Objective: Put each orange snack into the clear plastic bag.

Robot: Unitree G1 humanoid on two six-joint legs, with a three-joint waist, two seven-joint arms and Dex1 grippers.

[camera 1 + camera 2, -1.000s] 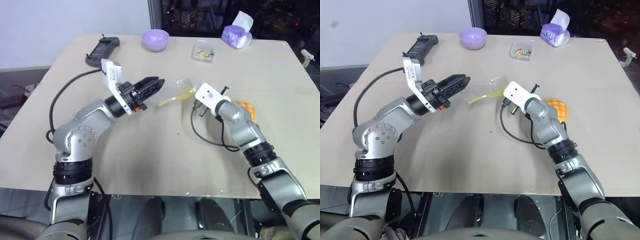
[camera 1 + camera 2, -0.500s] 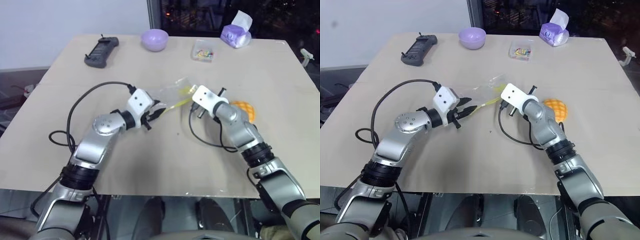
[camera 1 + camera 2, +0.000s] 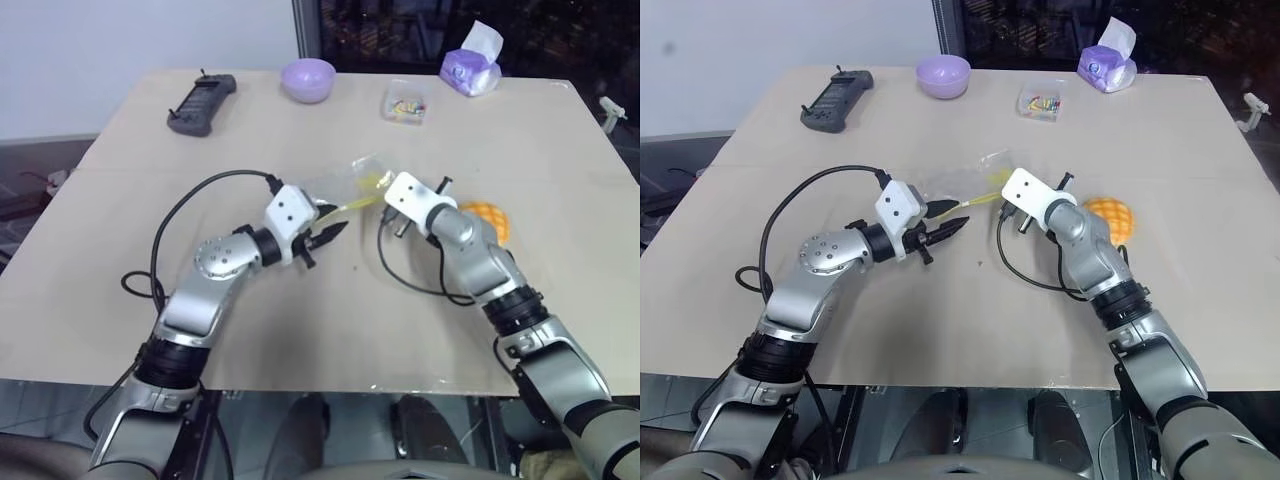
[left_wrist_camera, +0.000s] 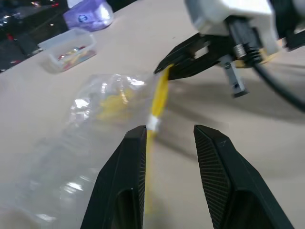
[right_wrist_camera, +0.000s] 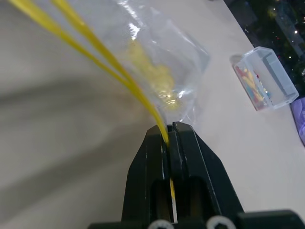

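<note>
The clear plastic bag [image 3: 345, 184] lies crinkled on the table's middle, its yellow strip [image 4: 159, 101] stretched out toward me. My right gripper [image 5: 167, 130] is shut on the far end of that strip. My left gripper [image 3: 334, 232] is low over the table, open, at the strip's near end, with the strip running between its fingers [image 4: 127, 177] close to one of them. The orange snack [image 3: 491, 216], round with a grid top, rests on the table just right of my right forearm, apart from the bag.
Along the far edge stand a purple bowl [image 3: 308, 78], a black controller [image 3: 203, 102], a small clear box [image 3: 406, 102] with colourful bits and a purple tissue pack [image 3: 472, 62]. Black cables loop beside both forearms.
My left arm has come down and rolled over, bringing its open gripper from above the table to the bag's yellow strip. The right gripper has kept still, holding the strip.
</note>
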